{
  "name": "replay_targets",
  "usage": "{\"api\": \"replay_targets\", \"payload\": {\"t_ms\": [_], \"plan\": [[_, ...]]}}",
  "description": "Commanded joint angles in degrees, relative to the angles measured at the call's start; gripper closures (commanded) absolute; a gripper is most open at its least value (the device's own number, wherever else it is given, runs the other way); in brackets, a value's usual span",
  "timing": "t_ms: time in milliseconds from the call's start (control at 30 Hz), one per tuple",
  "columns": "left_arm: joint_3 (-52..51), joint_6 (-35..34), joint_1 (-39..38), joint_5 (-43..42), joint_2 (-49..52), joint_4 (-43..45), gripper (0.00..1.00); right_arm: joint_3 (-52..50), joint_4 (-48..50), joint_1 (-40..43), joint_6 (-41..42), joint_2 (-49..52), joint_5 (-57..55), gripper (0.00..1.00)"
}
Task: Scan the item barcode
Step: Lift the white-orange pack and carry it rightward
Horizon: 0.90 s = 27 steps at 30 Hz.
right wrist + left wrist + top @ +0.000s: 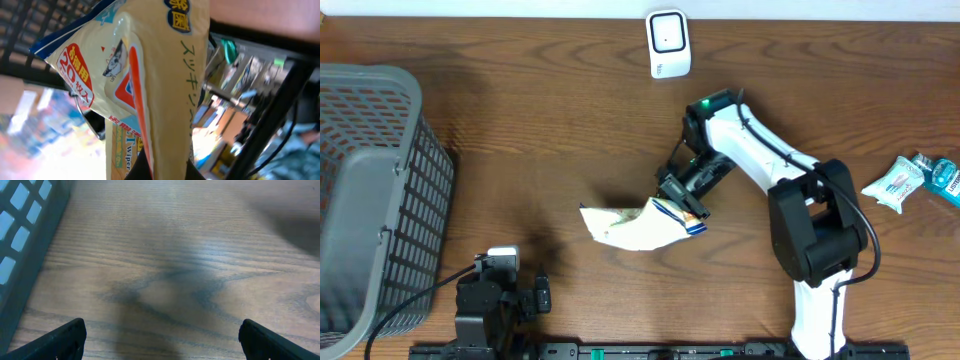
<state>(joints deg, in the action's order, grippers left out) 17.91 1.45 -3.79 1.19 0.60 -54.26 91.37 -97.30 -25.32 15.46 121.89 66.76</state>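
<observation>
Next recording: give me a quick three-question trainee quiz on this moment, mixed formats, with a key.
1. True or false: the right gripper is shut on the wipes packet.
2. Fill in: the left gripper hangs ____ over the bare table.
3. Where is the white barcode scanner? A) in the left gripper B) near the table's far edge C) under the packet
Key: 1 true; 2 open; 3 B.

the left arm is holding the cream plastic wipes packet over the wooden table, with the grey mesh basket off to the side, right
Wrong arm: the right arm holds the cream plastic wipes packet, its jaws shut on it, as the overhead view shows. The rest is right.
</observation>
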Motion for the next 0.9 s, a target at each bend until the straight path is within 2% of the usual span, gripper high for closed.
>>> {"api": "replay_targets", "payload": {"t_ms": [0, 267, 400, 567, 733, 867], "plan": [[-0.2, -0.3, 0.2, -0.6, -0.3, -2.3, 0.02, 0.7, -0.2, 3.9, -11.3, -0.4, 0.0, 0.99], [-0.2, -0.3, 0.2, -0.6, -0.3, -2.3, 0.02, 0.7, -0.2, 14.8, -18.5, -0.8, -7.7, 0.99], [-0.2, -0.3, 0.2, -0.6, -0.3, -2.3, 0.02, -0.1, -0.3, 19.8, -18.6, -2.3, -12.4, 0.99], [-0.2, -0.3, 0.2, -0.6, -0.3, -2.3, 0.02, -4.9, -0.3, 24.7, -17.7, -4.7, -14.8, 0.99], [-0.2, -0.3, 0.2, -0.6, -0.3, -2.3, 0.02, -10.0, -0.3, 28.3, -19.8, -7.1, -22.0, 0.99], [-0.2, -0.3, 0.2, -0.6, -0.3, -2.3, 0.02, -15.7, -0.3, 31.5, -19.8, -10.2, -21.3, 0.99]]}}
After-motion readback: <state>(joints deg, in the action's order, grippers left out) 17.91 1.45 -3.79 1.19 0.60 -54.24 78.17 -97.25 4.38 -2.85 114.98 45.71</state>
